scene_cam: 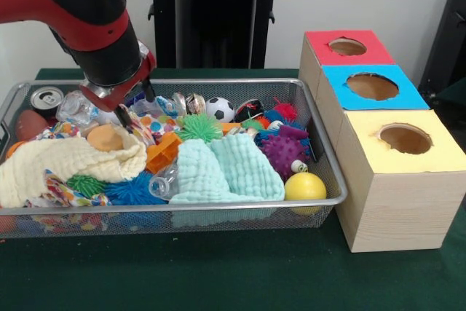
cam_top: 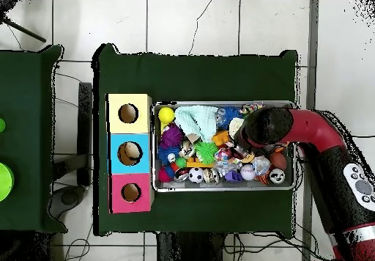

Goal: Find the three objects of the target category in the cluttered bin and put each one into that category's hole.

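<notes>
Your claw (scene_cam: 135, 103) is down in the left part of the wire bin (scene_cam: 331, 194), its dark fingertips a little apart and just over the crumpled clear plastic (scene_cam: 76, 107). It seems to grasp nothing, though I cannot tell for sure. The three-hole box (scene_cam: 393, 180) stands just beside the bin, its long axis running away from the front camera.

Light: bright, even, from overhead.
Shadows: soft, faint beside the boxes (scene_cam: 378, 136).
Glare: slight on the bin (scene_cam: 320, 143) rim.
</notes>
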### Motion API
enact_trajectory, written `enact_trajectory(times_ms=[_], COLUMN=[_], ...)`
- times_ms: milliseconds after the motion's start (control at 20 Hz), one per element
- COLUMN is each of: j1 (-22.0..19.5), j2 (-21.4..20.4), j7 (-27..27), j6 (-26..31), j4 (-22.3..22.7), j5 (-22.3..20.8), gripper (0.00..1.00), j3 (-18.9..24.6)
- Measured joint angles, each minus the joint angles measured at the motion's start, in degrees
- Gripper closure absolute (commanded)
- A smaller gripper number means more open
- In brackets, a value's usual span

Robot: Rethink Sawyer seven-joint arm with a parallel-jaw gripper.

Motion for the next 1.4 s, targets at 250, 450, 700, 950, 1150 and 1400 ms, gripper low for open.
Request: enact_trajectory(times_ms=[250,450,700,950,1150,1400], j1=[-1.08,-1.55,-1.64,-1.64,-1.64,-1.66], j2=[-0.1,-0.55,-1.35,-1.63,-1.6,-0.65], j7=[0.0,0.0,0.0,0.0,0.0,0.0], j6=[-0.01,-0.01,-0.01,-0.01,0.0,0.04], j4=[1.97,3.97,6.76,8.88,10.08,10.31], j5=[0.0,0.01,0.02,0.11,0.13,0.14], gripper=[0.0,0.0,0.0,0.0,0.0,0.0], j3=[-0.55,-1.03,-1.67,-2.12,-2.45,-2.69])
